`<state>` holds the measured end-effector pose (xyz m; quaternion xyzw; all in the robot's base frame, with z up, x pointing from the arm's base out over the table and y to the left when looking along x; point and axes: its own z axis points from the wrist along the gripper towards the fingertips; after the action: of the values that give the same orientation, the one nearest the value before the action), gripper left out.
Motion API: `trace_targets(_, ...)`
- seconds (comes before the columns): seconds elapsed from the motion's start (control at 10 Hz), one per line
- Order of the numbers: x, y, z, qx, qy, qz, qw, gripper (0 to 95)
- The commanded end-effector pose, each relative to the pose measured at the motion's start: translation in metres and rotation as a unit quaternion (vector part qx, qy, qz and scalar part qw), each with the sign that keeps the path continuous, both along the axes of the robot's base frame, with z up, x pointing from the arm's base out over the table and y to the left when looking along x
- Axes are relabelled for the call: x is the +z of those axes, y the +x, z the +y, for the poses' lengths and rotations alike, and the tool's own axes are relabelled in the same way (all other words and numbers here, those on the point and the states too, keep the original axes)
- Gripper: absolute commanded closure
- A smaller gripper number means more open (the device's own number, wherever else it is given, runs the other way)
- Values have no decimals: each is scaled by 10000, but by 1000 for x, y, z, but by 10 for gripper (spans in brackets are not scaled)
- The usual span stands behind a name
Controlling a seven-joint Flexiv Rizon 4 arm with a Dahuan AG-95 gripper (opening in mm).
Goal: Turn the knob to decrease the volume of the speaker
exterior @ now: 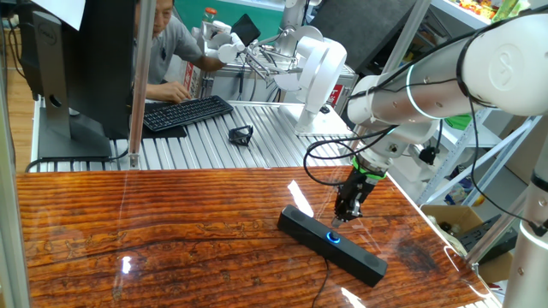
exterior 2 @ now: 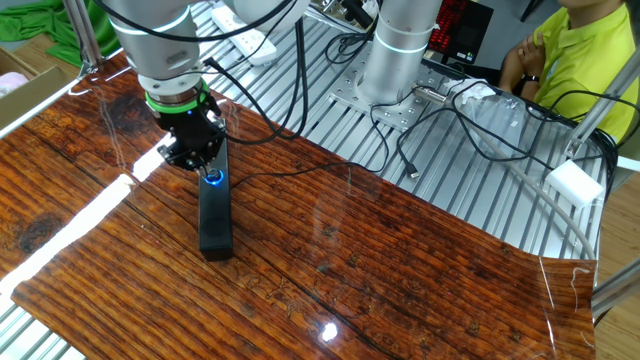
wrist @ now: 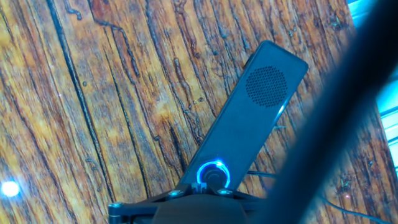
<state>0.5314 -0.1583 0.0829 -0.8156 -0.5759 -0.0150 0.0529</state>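
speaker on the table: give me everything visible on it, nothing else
The speaker is a long, slim matte-black bar lying flat on the wood-grain table. The hand view shows a round perforated grille near one end and a knob with a glowing blue ring about mid-length on top. A thin black cable runs off its side. The gripper hangs right over the knob; whether the fingertips touch it cannot be told.

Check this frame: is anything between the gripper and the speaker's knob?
Nothing. In one fixed view the gripper hangs just above the knob on the speaker with only air between; the hand view shows the knob unobstructed.
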Motion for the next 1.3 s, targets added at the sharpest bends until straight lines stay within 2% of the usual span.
trace_targets(0.1, -3, -4, 2, 67, -28, -9, 10000, 950)
trace_targets(0.4, -3, -4, 2, 19, 2, 9, 10000, 950)
trace_targets(1.3, -8, -11, 5, 274, 58, -49, 9996, 950)
